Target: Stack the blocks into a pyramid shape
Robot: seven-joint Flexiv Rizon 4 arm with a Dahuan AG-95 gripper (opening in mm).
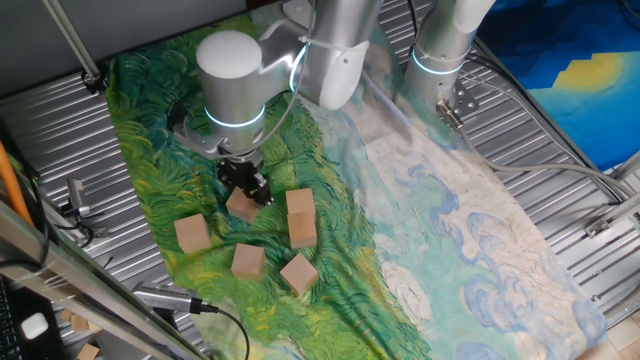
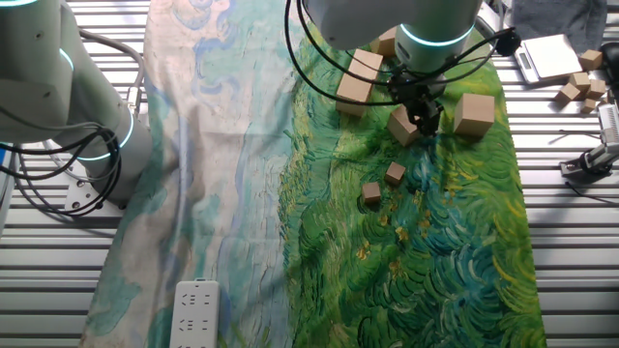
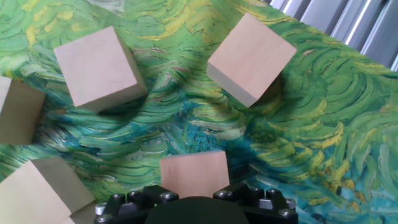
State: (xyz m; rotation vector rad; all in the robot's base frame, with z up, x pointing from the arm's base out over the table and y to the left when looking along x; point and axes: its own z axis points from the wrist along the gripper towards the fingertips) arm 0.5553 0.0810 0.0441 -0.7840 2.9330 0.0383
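- A block (image 3: 194, 174) sits just under the fingers of the tool (image 1: 250, 188); the hand view shows it at the bottom edge of the frame, and the tool is open above it.
- In one fixed view that block (image 1: 240, 205) is on the cloth (image 1: 420, 200).
- In the other fixed view the same block (image 2: 403, 125) appears tilted under the tool (image 2: 424, 108).
- Just beside it lie two cubes (image 1: 301, 217), side by side and touching.
- Three loose blocks lie on the green part of the cloth: one to the left (image 1: 192, 234), one in front (image 1: 248, 261), and one turned at an angle (image 1: 299, 273).
- The loose ones are near each other but apart.
- Two small tan cubes (image 2: 383, 184) lie on the cloth, well apart from the larger ones.
- The counter (image 1: 560, 140) is ribbed metal, with the painted cloth draped across it.
- A white power strip (image 2: 194, 314) lies at the cloth's pale end.
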